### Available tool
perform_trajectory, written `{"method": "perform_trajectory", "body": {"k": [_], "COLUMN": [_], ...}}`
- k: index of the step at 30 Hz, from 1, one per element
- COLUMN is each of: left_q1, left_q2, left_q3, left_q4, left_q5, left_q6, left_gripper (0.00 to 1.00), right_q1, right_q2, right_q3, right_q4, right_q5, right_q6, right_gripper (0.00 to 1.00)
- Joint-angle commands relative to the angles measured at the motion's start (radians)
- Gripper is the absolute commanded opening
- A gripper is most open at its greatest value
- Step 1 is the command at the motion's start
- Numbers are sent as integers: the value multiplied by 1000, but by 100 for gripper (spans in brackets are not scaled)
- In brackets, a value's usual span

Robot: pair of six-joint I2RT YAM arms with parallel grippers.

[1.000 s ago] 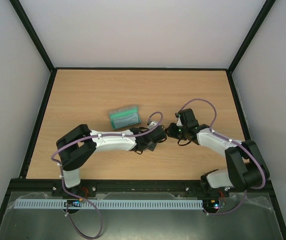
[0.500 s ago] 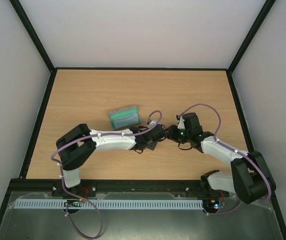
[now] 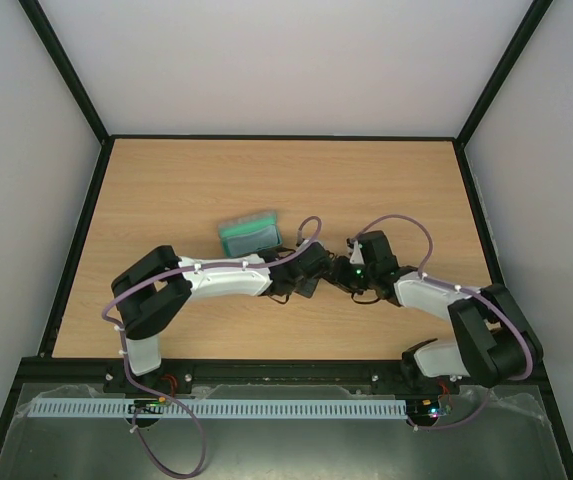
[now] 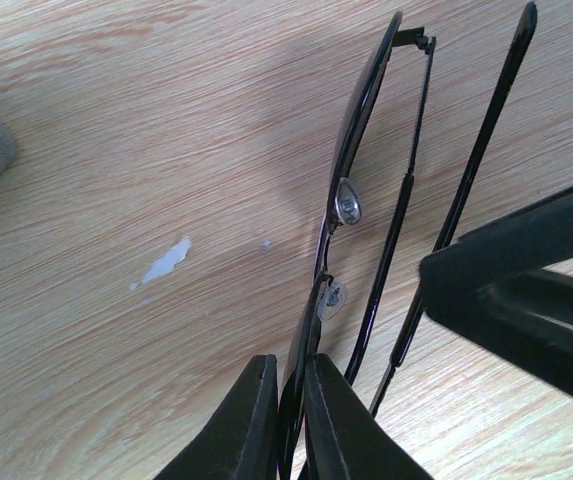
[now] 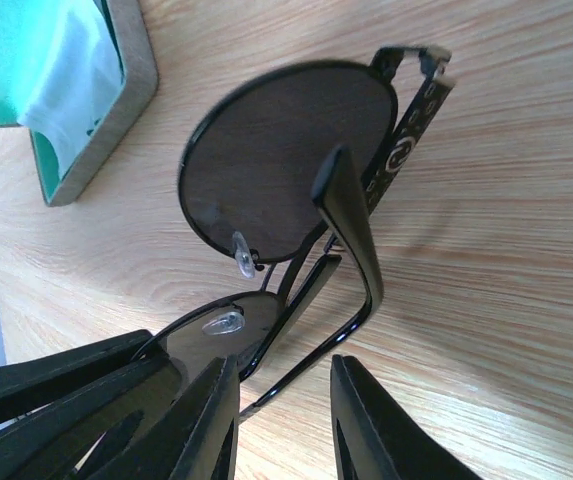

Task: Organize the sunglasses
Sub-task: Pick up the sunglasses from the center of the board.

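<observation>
One pair of sunglasses (image 5: 286, 160), one grey case (image 3: 250, 233), and two claws: left claw (image 4: 288, 378), right claw (image 5: 286, 368).

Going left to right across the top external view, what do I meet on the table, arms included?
Left arm's elbow → grey case → left gripper → right gripper → right arm's elbow. The sunglasses lie between the two grippers, too hidden there to place.

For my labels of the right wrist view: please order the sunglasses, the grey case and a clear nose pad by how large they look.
1. sunglasses: largest, but nearer the camera.
2. grey case: only a corner shows, cut by the edge, so its rank is unsure.
3. nose pad: clearly smallest.
</observation>
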Motion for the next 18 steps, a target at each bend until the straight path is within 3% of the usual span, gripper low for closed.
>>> {"method": "perform_trajectory", "body": {"k": [1,18], "left_q1": [12,24], "left_q2": [-17,-28], "left_q3": [13,-18], "left_q4": [17,76], "left_q5": [31,133], "left_q6": [-7,-6], "left_gripper": [11,11], "right_q1": [17,24], "right_q2": [38,125], "right_q3": [13,47], "right_q4": [31,78], "right_q5": [8,48], "right_q6": [20,30], "right_gripper": [27,19]}}
